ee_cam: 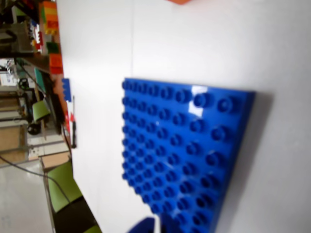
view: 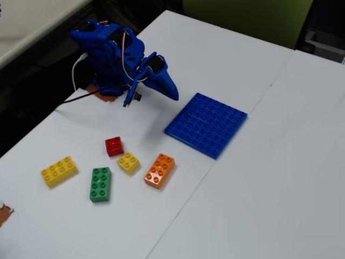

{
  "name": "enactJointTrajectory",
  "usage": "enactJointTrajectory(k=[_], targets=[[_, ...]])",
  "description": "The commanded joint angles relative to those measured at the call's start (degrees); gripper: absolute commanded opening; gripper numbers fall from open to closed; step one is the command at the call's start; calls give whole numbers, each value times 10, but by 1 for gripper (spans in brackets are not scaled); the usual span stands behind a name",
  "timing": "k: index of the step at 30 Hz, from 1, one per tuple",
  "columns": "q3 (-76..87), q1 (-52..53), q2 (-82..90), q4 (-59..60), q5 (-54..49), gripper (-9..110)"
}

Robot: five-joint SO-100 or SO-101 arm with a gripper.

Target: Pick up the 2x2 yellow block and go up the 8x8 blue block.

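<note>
Claw state first: we cannot tell how far the blue two-finger claw is open. In the fixed view its tips merge into one blue wedge pointing right, raised off the table and holding nothing that we can see. In the wrist view only a blurred blue sliver of it enters at the bottom edge, too little to judge the jaws.

We locate the small square yellow plastic four-stud brick on the white table, in the near-left part of the fixed view, well apart from the claw. It lies just right of and nearer than the small red square brick. The long orange brick sits just right of it, and the long green brick to its near left. The longer yellow eight-stud brick lies furthest left. Of these bricks, only an edge of the long orange one shows in the wrist view.

We find the large flat blue studded baseplate right of the claw, flat on the table and bare. In the wrist view the baseplate fills the centre, rotated and soft in focus; its lower corner is cut off by the frame. An orange fragment at the top edge of that view is part of the long orange brick.

The arm's base is partly hidden by its own blue body.
</note>
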Motion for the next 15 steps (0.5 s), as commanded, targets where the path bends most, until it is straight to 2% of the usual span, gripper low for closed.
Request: enactJointTrajectory(k=[1,10,15], targets=[[25,-5,24,0,-5,0],[24,-9,24,2,-9,0],[7,-11,24,2,-63,0]])
